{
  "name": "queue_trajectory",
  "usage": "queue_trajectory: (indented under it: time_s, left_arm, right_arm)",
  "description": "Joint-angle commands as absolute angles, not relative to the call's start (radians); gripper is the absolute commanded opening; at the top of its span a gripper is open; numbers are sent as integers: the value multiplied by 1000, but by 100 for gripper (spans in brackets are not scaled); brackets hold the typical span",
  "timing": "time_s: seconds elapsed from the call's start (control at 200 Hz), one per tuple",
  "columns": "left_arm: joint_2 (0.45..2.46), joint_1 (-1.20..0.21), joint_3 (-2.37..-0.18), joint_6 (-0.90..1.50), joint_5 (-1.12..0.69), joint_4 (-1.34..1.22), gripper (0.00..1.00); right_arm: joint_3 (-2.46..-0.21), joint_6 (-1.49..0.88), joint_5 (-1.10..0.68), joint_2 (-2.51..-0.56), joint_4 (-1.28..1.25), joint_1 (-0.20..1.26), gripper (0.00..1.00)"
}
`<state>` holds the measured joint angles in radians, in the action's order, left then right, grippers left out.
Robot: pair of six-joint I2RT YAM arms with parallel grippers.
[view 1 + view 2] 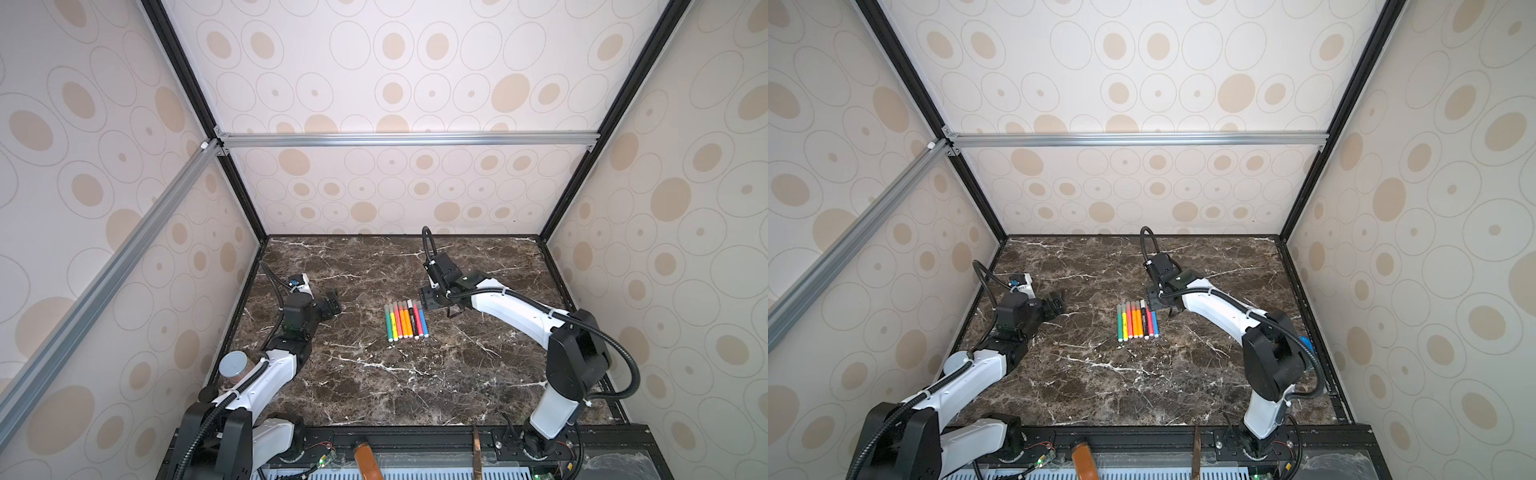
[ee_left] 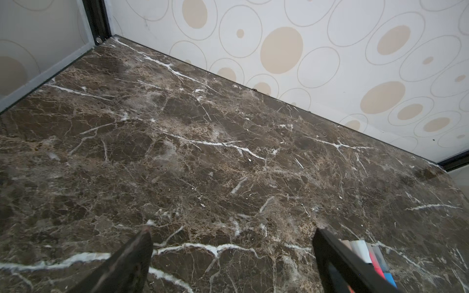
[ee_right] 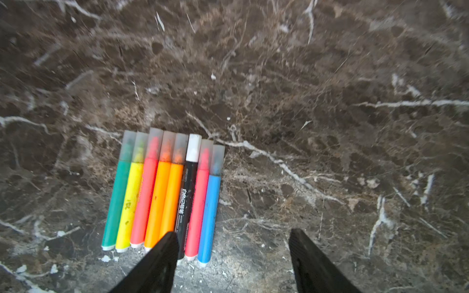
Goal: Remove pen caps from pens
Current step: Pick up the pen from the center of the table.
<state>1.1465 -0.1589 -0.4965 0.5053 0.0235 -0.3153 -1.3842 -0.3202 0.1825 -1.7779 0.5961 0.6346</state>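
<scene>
Both top views look down from high at the near edge over the whole marble tabletop (image 1: 374,395); the left wrist camera faces low toward the back wall (image 2: 330,63), the right sits close above the pens (image 3: 162,192) they share.

Eight pens (image 3: 165,197) wear seven translucent caps (image 3: 167,144) and one white cap (image 3: 194,147).

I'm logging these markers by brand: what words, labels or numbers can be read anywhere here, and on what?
"白色记号笔", as best it reads: white print running along the barrel of the black pen, in the right wrist view.
Smaller print above and below it on the same barrel: too blurred to read.
In both top views that print is too small to read.
No other text can be read.
</scene>
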Motion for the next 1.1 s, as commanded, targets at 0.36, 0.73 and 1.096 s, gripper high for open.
queue_trajectory:
  time_s: [0.36,0.73,1.096]
  left_arm:
    - [1173,-178,-554,520,3,-287,100]
    - [1176,-178,-558,519,4,-273,100]
    - [1184,-177,-563,519,3,-255,100]
  right_arm:
    - [-1416,-369,113,-1923,654,642,56]
    - [-1458,-377,109,-2004,666,642,51]
    - [-1468,-391,115,-2041,686,642,46]
